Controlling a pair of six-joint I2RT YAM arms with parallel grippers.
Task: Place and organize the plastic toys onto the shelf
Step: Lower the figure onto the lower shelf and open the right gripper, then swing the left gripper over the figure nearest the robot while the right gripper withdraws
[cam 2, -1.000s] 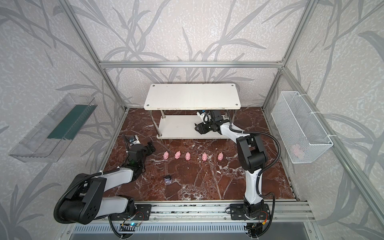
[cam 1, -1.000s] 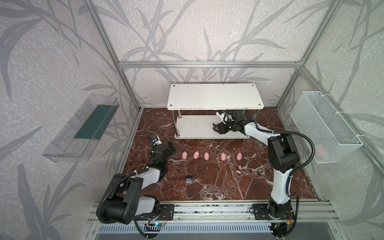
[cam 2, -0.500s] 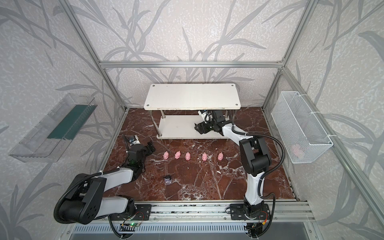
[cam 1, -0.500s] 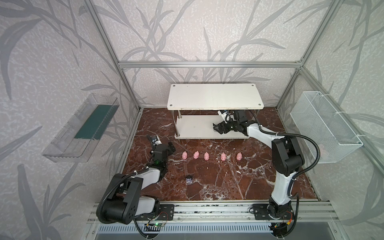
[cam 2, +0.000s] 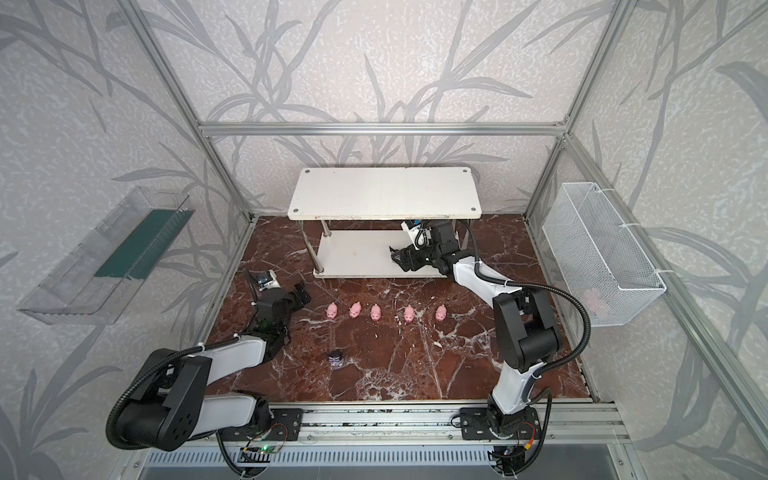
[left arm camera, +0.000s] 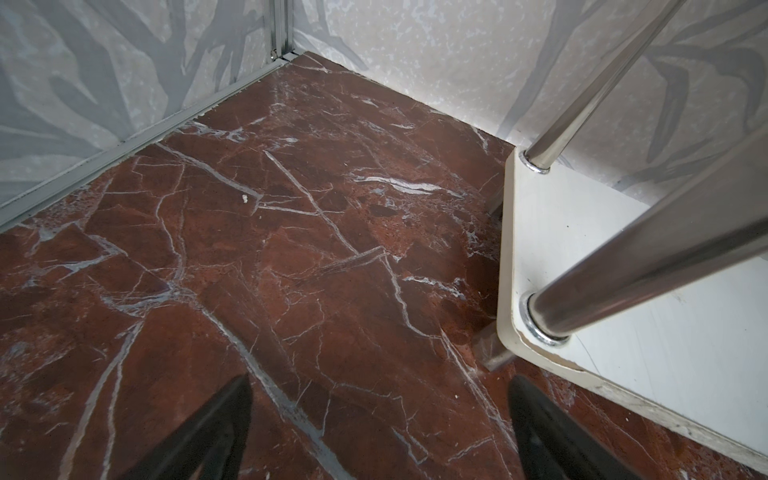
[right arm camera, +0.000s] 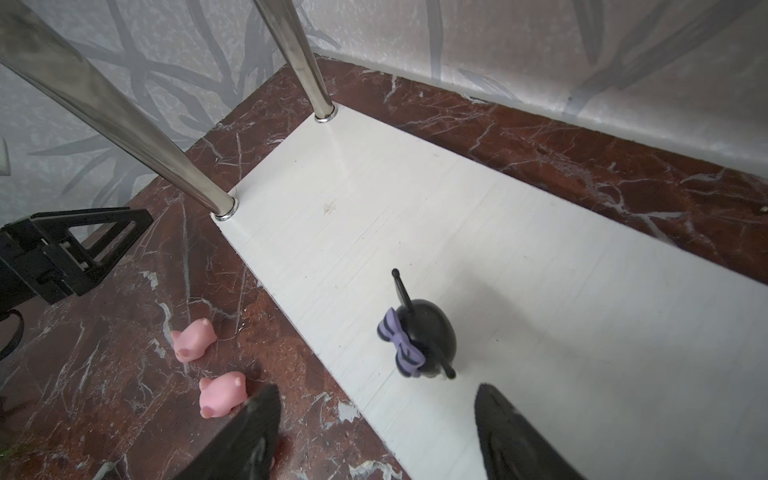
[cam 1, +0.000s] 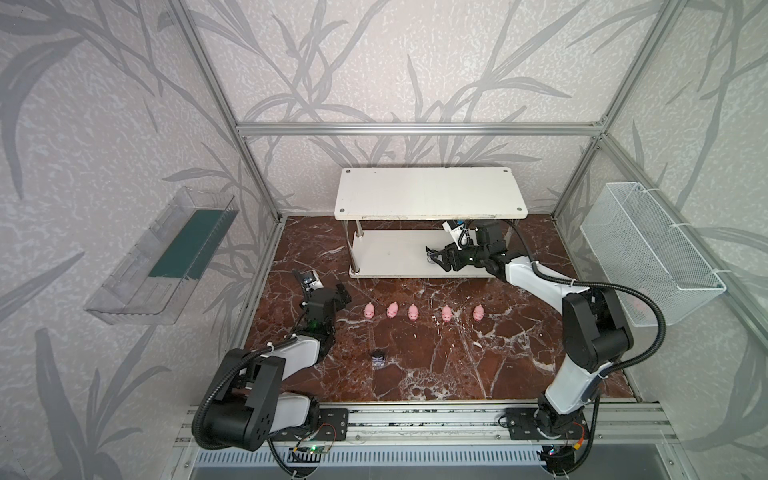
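The white two-tier shelf (cam 1: 428, 195) stands at the back of the marble floor. My right gripper (cam 1: 434, 257) reaches in over its lower board (right arm camera: 415, 216) and is open. A black figurine with a lilac bow (right arm camera: 424, 340) stands free on that board, just beyond the fingertips (right arm camera: 498, 415). Several pink pigs (cam 1: 411, 311) lie in a row on the floor in front of the shelf. Another black-and-lilac figurine (cam 1: 378, 358) sits alone nearer the front. My left gripper (cam 1: 338, 294) hovers left of the pigs, open and empty, with the shelf's corner (left arm camera: 582, 249) beside it.
A clear plastic tray (cam 1: 166, 257) hangs on the left wall. A white wire basket (cam 1: 648, 253) hangs on the right wall with something pink inside. Metal posts (right arm camera: 124, 116) join the shelf boards. Aluminium frame bars edge the floor.
My right gripper's jaws have spread apart over the lower board, and that arm's elbow has shifted slightly to the right. The left arm has not moved.
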